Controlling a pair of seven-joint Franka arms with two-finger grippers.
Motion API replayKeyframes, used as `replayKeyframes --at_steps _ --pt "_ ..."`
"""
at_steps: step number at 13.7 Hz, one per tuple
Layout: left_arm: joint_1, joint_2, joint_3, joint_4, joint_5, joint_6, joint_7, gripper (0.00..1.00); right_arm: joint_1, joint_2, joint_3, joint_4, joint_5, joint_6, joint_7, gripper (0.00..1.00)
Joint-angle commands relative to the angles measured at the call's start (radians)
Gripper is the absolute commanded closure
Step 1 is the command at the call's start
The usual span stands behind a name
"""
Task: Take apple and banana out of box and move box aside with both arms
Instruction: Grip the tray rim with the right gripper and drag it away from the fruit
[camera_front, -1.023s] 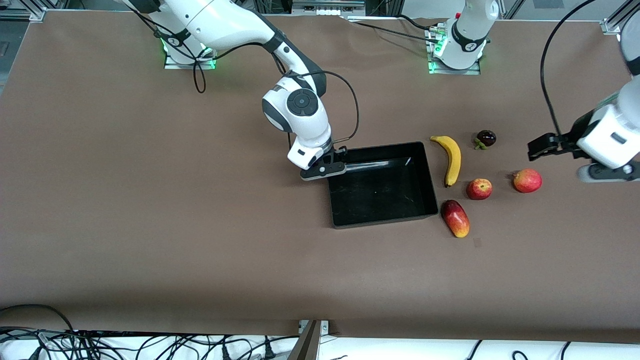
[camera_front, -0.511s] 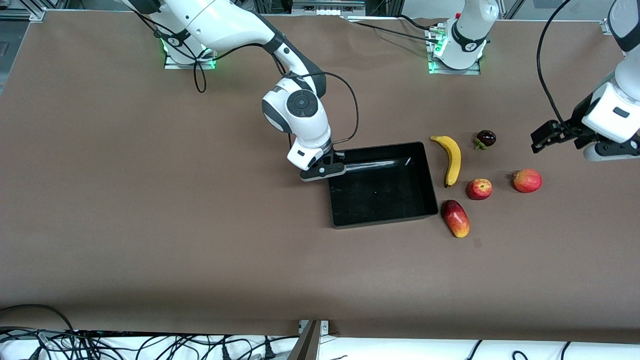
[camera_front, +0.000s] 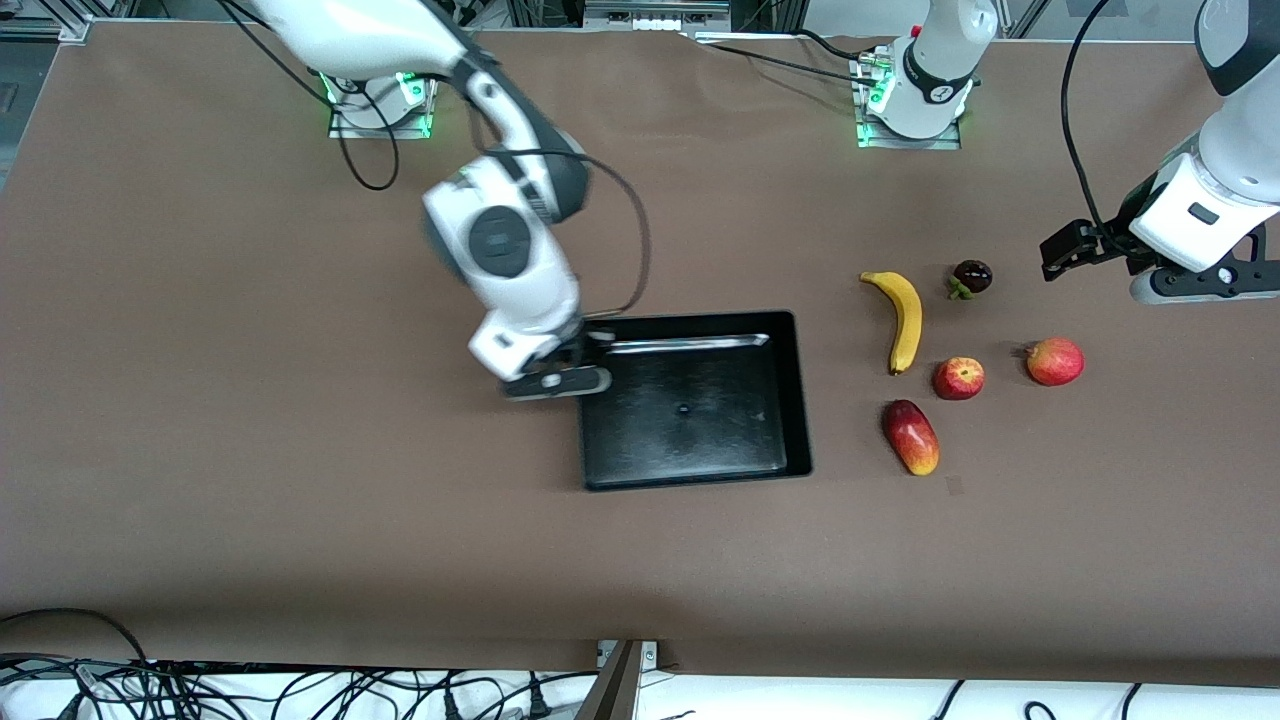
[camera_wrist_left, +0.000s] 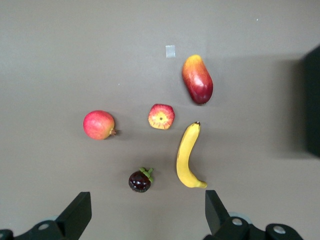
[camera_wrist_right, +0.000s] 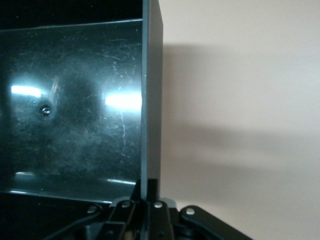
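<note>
Desk (camera_front: 250, 450): brown, carries fruit.
Box (camera_front: 700, 440): empty, mid-desk; banana (camera_front: 905, 318) and apple (camera_front: 958, 377) out, toward left arm's end.
Right pincer (camera_front: 590, 362): pinching box wall at right arm's end; carry steady, avoid tilt.
Left pincer (camera_wrist_left: 145, 212): spread, over fruit, waiting.

One box (camera_front: 695, 480), one banana (camera_front: 906, 318), one apple (camera_front: 958, 378), one red-orange fruit (camera_front: 1054, 361), one mango-like fruit (camera_front: 910, 437), one dark fruit (camera_front: 972, 276), perhaps a mangosteen; two grippers.
</note>
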Motion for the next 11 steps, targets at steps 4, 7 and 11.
replayKeyframes --at_steps 4,7,11 --pt "0.001 -0.006 0.001 0.042 -0.019 -0.047 0.067 0.0 -0.284 -0.204 -0.002 -0.154 0.035 -0.183 -0.353 1.0" --pt "0.001 0.01 0.0 0.065 -0.032 -0.067 0.155 0.0 -0.402 -0.328 -0.026 -0.362 0.035 -0.117 -0.457 1.0" --pt "0.003 0.014 0.001 0.063 -0.073 -0.077 0.159 0.0 -0.407 -0.43 -0.178 -0.7 0.044 0.168 -0.582 1.0"
